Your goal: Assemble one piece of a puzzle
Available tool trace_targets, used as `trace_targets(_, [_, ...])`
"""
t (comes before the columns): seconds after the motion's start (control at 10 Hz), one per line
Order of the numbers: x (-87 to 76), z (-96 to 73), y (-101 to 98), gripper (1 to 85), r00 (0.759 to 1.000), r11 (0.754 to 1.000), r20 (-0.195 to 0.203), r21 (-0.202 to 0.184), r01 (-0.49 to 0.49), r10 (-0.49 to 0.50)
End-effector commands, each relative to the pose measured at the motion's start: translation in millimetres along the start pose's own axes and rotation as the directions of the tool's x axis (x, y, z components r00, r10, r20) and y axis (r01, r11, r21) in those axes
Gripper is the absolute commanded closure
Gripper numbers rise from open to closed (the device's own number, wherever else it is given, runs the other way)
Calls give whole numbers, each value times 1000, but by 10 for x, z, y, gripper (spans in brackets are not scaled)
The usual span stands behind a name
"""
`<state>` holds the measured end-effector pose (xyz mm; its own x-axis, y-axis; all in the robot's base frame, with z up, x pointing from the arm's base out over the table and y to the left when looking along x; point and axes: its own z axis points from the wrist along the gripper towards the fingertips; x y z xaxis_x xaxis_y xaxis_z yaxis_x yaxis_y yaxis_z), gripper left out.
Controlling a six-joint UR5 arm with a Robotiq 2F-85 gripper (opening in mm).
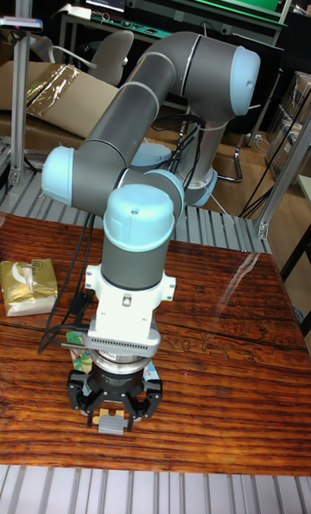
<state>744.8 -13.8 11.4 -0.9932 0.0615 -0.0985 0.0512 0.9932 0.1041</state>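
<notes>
My gripper [113, 417] points straight down near the front edge of the wooden table [216, 367], almost touching it. Its black fingers [79, 393] are drawn in around a small grey puzzle piece [113, 425] held at the tips. The puzzle board lies under the wrist and is mostly hidden. Only coloured slivers of it [80, 362] show at the left of the gripper and at its right [152, 372].
A gold and white packet [28, 287] lies at the table's left edge. The arm's base [194, 187] stands behind the table on a metal frame. Chairs, cardboard and a green bench fill the background.
</notes>
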Motion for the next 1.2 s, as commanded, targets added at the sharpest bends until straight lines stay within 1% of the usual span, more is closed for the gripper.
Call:
trace_targets(0.0, [60,71,27,283,999,999,9,-7,-32,32])
trace_targets(0.4, [90,34,20,283,1000,1000,8,-2,-27,27])
trace_targets(0.6, [101,33,-12,283,1000,1000,9,6,11,-11])
trace_targets(0.8, [145,5,15,287,995,995,-7,-2,97,-97])
trace_targets(0.9, [157,-28,84,287,992,992,-12,-21,123,-123])
trace_targets(1.0, [186,-71,77,287,983,983,-25,-13,184,-185])
trace_targets(1.1, [190,-89,48,287,963,964,-29,-2,266,-266])
